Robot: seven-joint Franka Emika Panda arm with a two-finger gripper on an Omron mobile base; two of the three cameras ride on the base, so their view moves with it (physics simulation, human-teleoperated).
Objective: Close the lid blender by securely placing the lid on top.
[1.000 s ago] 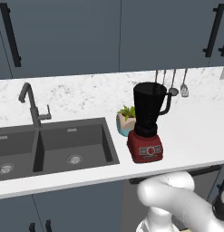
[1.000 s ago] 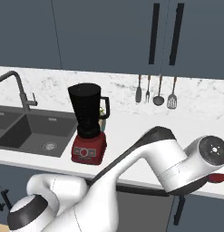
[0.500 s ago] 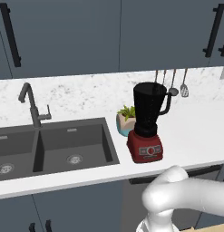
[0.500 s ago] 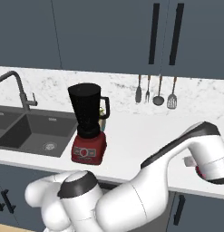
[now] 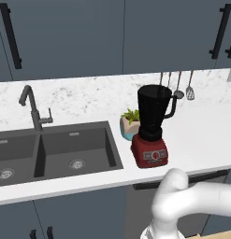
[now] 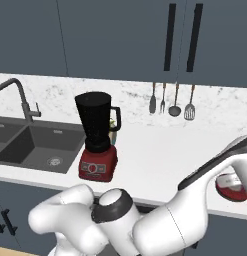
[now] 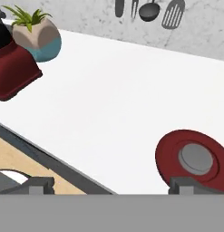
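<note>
In the left base view I am looking at the blender [image 5: 152,126] standing on the white tabletop [image 5: 201,135], just at 3 o'clock of the dark double sink [image 5: 51,151]. Its black jar is showing an open rim, with the handle pointing toward 3 o'clock. A small teal plant pot [image 5: 129,125] is sitting just behind it at 10 o'clock, partly hidden by the jar. The tap [image 5: 32,106] is rising behind the sink, and utensils [image 5: 182,88] are hanging on the wall beyond the blender.

In the right base view the blender [image 6: 98,137] is standing near the sink's [image 6: 30,145] edge, jar still uncovered. The lid [image 6: 231,185] is lying flat on the tabletop [image 6: 160,150] at about 4 o'clock from the blender, well apart from it and near the front edge. The white arm [image 6: 210,175] is crossing in front of the lid and hiding part of it.

In the hand view the lid [image 7: 192,158] is lying at 4 o'clock in the frame, red with its grey cap facing up. The gripper [image 7: 112,185] is showing two dark fingertips [image 7: 39,183] well apart, so the jaws are released and holding nothing; the fingertip at the right is overlapping the lid's near edge, though I cannot tell whether it is touching. The blender's red base [image 7: 11,74] and the plant pot [image 7: 37,34] are sitting at 10 o'clock.
</note>
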